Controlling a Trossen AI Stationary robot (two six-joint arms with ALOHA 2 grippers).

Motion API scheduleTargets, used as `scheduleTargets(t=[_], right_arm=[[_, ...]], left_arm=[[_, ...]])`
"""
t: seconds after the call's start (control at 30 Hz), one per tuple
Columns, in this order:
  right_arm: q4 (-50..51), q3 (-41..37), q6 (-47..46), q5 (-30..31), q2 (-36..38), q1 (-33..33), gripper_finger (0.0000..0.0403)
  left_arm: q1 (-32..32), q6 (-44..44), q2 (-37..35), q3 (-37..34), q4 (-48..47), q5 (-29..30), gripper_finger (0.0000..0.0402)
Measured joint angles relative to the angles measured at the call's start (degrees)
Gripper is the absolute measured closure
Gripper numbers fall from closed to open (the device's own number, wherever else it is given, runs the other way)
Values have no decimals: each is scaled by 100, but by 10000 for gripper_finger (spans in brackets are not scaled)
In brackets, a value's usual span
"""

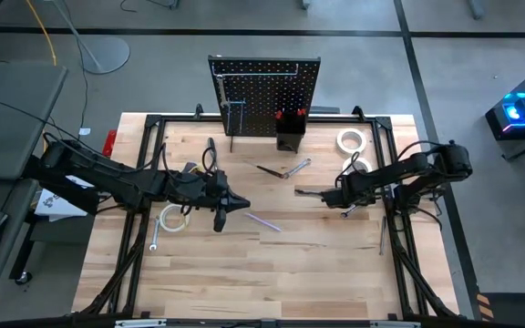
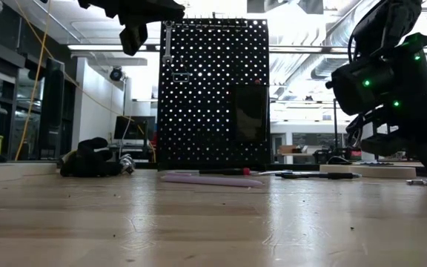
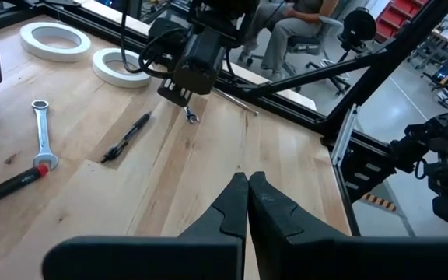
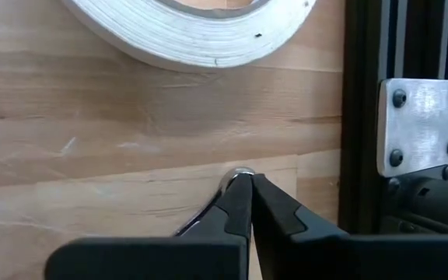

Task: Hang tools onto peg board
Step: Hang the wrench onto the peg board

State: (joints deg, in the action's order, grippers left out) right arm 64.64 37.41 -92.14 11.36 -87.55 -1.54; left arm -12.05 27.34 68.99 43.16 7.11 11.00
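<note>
The black peg board [image 1: 267,91] stands upright at the table's far edge, with a small black bin [image 1: 290,138] at its foot. My right gripper [image 1: 344,209] is low over the table's right part, shut on a small silver wrench [image 3: 191,116]. Beside it lie two white tape rolls [image 1: 351,139] [image 3: 123,66] and a dark pen [image 1: 313,192]. My left gripper [image 1: 242,206] hangs shut and empty above the table's middle. A silver wrench [image 1: 297,168] and a slim screwdriver [image 1: 268,169] lie flat in front of the board. My right gripper pinches the small wrench between its two shut fingers, which slant steeply down. A rounded silver end [image 4: 239,172] shows at the fingertips, and the open-jawed end [image 3: 191,117] sticks out just below them. Whether that end rests on the wood, I cannot tell.
At the left lie another white tape roll [image 1: 171,219] and a wrench [image 1: 154,239]. A pale lilac stick [image 1: 264,221] lies near the middle. A black frame rail [image 4: 360,117] runs close beside my right gripper. A seated person [image 3: 302,31] is beyond the table.
</note>
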Motion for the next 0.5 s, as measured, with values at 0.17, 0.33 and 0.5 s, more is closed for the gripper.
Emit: scheduleTargets(t=[0.17,0.33,0.5], right_arm=[[-108,-58,-49,-172,0,0,403],[-451,-353,-401,-506,22,-130,403],[-576,-249,-839,-639,55,-433,403]], left_arm=[[0,1,0,0,0,0,402],[0,-1,0,0,-5,-19,402],[0,17,0,2,-75,-295,402]])
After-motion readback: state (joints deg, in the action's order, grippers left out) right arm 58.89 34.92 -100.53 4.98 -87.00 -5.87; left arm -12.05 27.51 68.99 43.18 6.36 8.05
